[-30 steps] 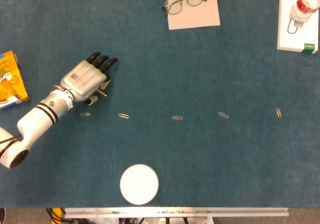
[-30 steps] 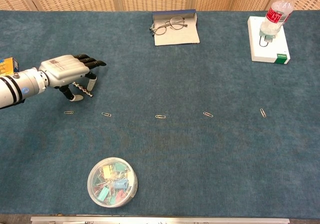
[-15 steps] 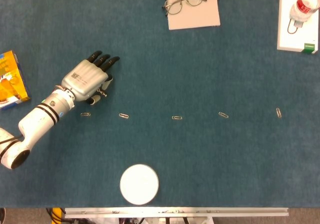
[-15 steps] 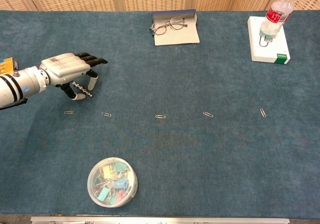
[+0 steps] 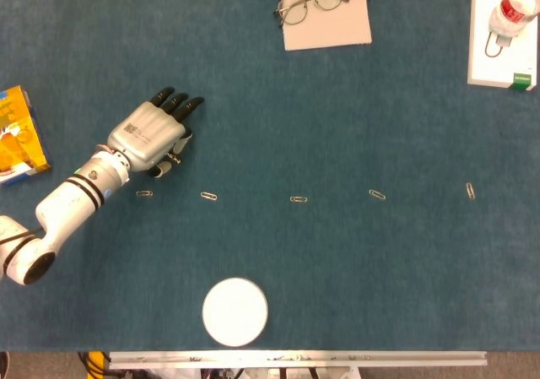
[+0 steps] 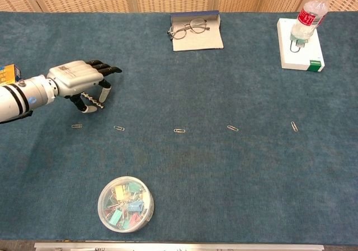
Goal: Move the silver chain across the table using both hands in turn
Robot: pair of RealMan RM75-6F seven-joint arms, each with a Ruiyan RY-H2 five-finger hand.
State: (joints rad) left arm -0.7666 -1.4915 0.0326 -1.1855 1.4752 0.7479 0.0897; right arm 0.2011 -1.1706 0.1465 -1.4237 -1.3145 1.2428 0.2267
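My left hand [image 5: 150, 136] hovers low over the blue table at the left, palm down with its dark fingertips stretched toward the far right. In the chest view the left hand's thumb and a finger stand open around a short silver chain [image 6: 93, 100], and the chain lies slantwise on the cloth. From the head view only a bit of the silver chain [image 5: 175, 156] peeks out under the hand's right edge. My right hand shows in neither view.
A row of paper clips [image 6: 179, 131] crosses the table's middle, the leftmost clip [image 6: 76, 126] just in front of the hand. A round tub of clips [image 6: 126, 203] stands near the front. Glasses [image 6: 187, 27] lie at the back, a bottle on a white box [image 6: 302, 52] far right, an orange box [image 5: 17, 134] far left.
The left hand has crept a little to the right and away from me. Nothing else has moved.
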